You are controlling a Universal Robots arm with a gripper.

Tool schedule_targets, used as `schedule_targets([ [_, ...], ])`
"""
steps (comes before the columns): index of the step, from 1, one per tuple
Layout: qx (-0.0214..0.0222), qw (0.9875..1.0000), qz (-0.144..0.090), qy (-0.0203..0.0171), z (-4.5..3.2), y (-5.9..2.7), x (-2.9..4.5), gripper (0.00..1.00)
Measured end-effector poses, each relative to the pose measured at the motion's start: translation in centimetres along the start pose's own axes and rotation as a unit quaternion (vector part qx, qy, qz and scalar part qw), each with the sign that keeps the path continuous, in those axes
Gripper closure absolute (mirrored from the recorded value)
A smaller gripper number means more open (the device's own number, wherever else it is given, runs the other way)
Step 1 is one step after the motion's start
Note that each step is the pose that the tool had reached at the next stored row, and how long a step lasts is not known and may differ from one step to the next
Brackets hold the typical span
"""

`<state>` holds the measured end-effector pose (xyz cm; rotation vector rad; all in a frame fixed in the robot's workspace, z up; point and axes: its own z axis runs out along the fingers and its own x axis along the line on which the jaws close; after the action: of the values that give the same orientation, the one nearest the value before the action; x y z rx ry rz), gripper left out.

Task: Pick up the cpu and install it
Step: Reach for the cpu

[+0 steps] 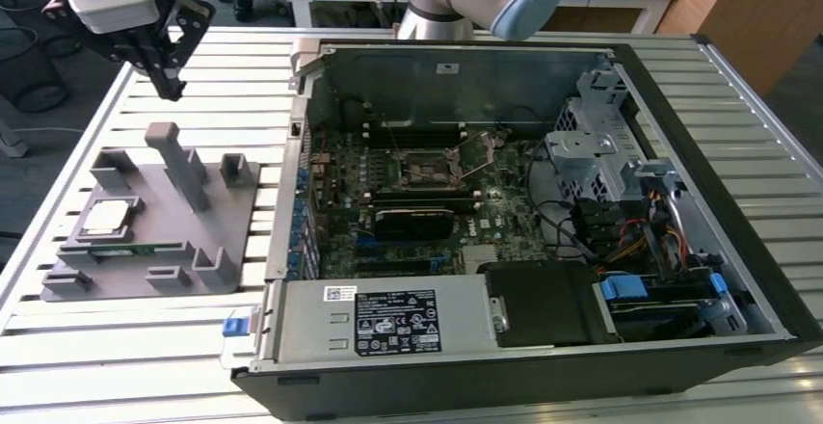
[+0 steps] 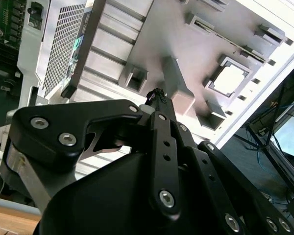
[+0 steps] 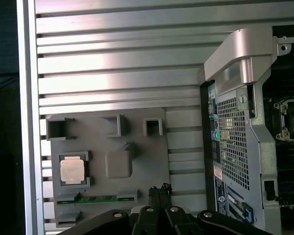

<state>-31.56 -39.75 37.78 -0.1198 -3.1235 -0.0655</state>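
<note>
The cpu (image 1: 107, 215), a small silver-topped square, lies in a recess of the grey holder block (image 1: 193, 241) on the slatted table, at the exterior view's left. It also shows in both wrist views, as the cpu (image 3: 72, 170) and the cpu (image 2: 230, 80). My gripper (image 1: 170, 87) hangs well above the block, by its side nearest the case, apart from the cpu. Its fingertips meet at a point, shut on nothing, as seen at the gripper (image 3: 159, 189) and the gripper (image 2: 156, 94). The black socket (image 1: 429, 164) sits on the motherboard inside the open computer case (image 1: 720, 116).
A green memory stick (image 1: 129, 249) lies in a slot of the holder block, beside the cpu. A tall post (image 1: 168, 159) rises from the block's middle. The case's metal wall (image 3: 235, 122) stands next to the block. The table edge (image 3: 27, 122) runs past the block.
</note>
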Motion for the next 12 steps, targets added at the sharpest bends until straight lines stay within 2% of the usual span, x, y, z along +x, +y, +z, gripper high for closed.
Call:
schedule_targets([
  [12, 0.0004, 1.0000, 0.000, 0.0044, 0.23, -0.08, 1.04, 0.89],
])
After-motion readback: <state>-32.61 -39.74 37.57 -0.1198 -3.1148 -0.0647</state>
